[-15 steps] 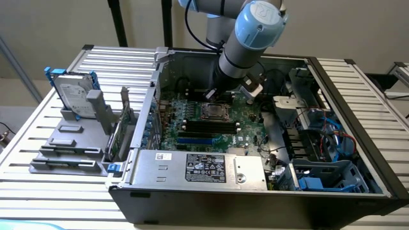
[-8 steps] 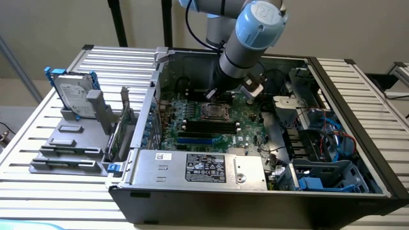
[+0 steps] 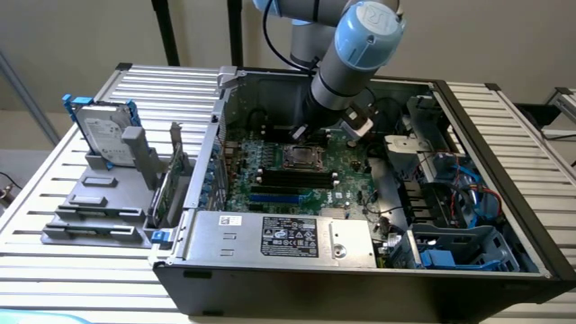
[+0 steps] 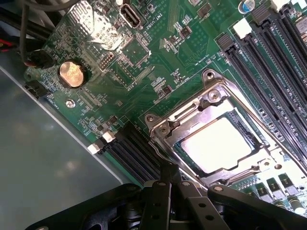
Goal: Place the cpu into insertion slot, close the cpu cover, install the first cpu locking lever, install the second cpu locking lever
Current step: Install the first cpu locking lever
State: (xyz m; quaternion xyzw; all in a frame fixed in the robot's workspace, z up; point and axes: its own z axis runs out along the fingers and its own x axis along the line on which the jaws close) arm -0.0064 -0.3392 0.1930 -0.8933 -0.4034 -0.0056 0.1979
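The arm reached down into the open computer case (image 3: 504, 202) from above, and the gripper (image 3: 301, 131) hung just over the green board (image 3: 270, 185), close to the far edge of the slot (image 3: 301, 156) in the exterior view.

In the wrist view the slot (image 4: 220, 139) lay flat on the board (image 4: 158, 57), with the cpu (image 4: 218, 146) seated in it, its pale silvery face up and catching the light. The cover (image 4: 192, 112) was down over the cpu, its metal frame ringing the chip and its window leaving the middle bare. The gripper (image 4: 168, 184) showed as dark linkage and a narrow black tip at the picture's lower part, and that tip sat right at the cover's near edge, beside one corner of the frame. Whether it touched the metal could not be told. The fingers appeared drawn together into that single narrow tip and held nothing. The cpu lay just beyond the tip, apart from it, inside the frame.

Long black memory slots (image 4: 268, 72) ran along one side of the slot, and a round coin battery (image 4: 72, 74) sat well away on the board.
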